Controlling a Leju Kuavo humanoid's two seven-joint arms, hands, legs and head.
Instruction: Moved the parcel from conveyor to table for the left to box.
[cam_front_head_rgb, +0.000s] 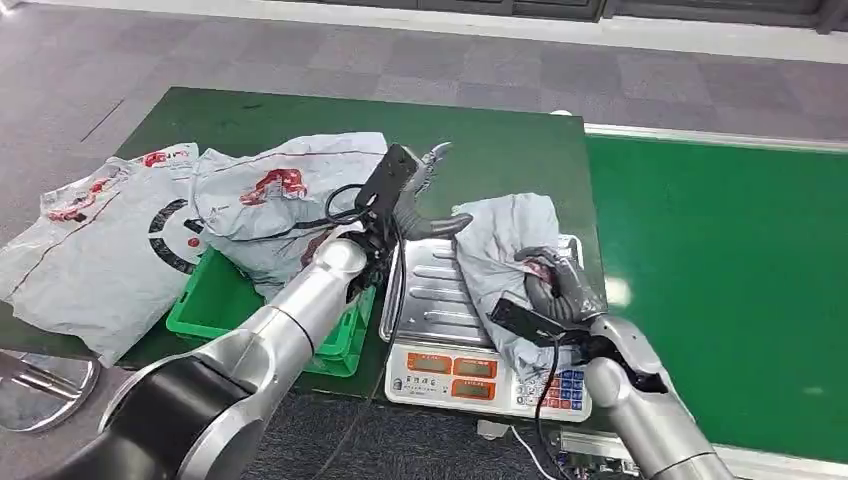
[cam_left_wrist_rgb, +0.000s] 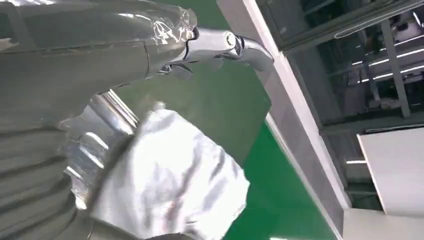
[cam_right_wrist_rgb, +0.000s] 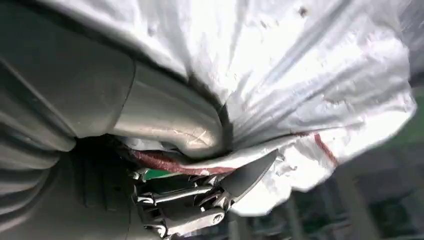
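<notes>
A crumpled grey parcel with red print lies on the steel platter of a weighing scale. My right hand grips the parcel's right side; the right wrist view shows the thumb and fingers of that hand pinching the parcel's plastic film. My left hand hovers at the parcel's far left edge with its fingers spread and nothing in it, the thumb pointing at the film. In the left wrist view this hand is above the parcel and the platter.
A green crate stands left of the scale, with other grey parcels draped over it and spilling onto the dark green table. The bright green conveyor runs along the right. The scale's display and keypad face me.
</notes>
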